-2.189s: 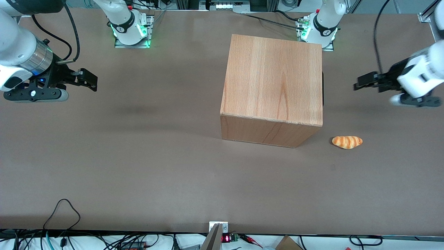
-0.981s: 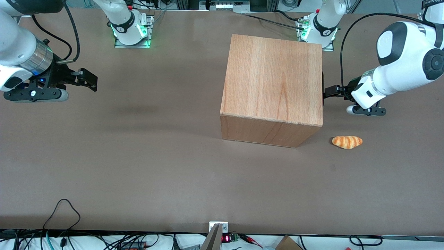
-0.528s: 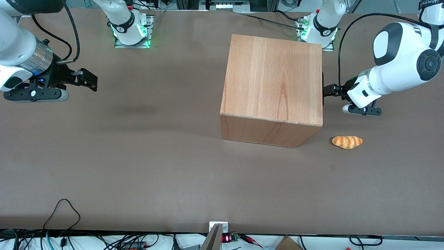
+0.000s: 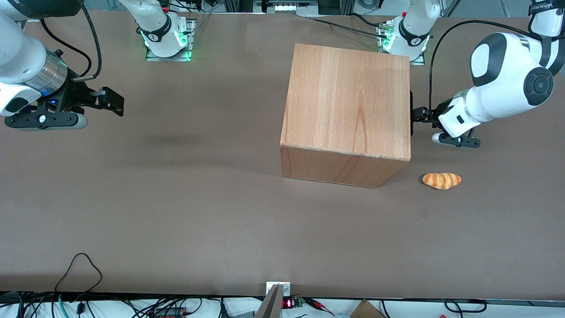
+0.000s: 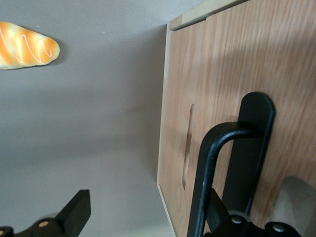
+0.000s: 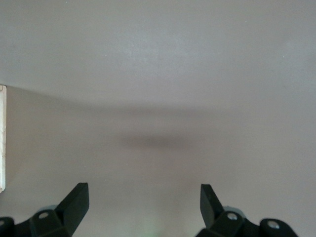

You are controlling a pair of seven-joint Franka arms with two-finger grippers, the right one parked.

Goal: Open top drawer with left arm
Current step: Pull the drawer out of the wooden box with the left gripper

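The wooden cabinet (image 4: 346,104) stands on the table with its front facing the working arm's end. The top drawer is closed; its front panel (image 5: 276,59) and slim black bar handle (image 5: 205,168) show in the left wrist view. In the front view only a dark sliver of the handle (image 4: 411,112) shows at the cabinet's front edge. The white left arm (image 4: 503,88) reaches in, and its gripper (image 4: 416,116) is at the handle. In the wrist view the gripper (image 5: 146,217) is open, with the handle bar between the fingers, close to one fingertip (image 5: 217,210).
A small orange bread roll (image 4: 441,180) lies on the brown table (image 4: 176,212) in front of the cabinet, nearer the front camera than the gripper; it also shows in the wrist view (image 5: 24,45). Cables lie along the table's near edge.
The left arm has come in from the working arm's end toward the cabinet front. Its gripper has closed the gap and now straddles the drawer handle. The drawer has not moved.
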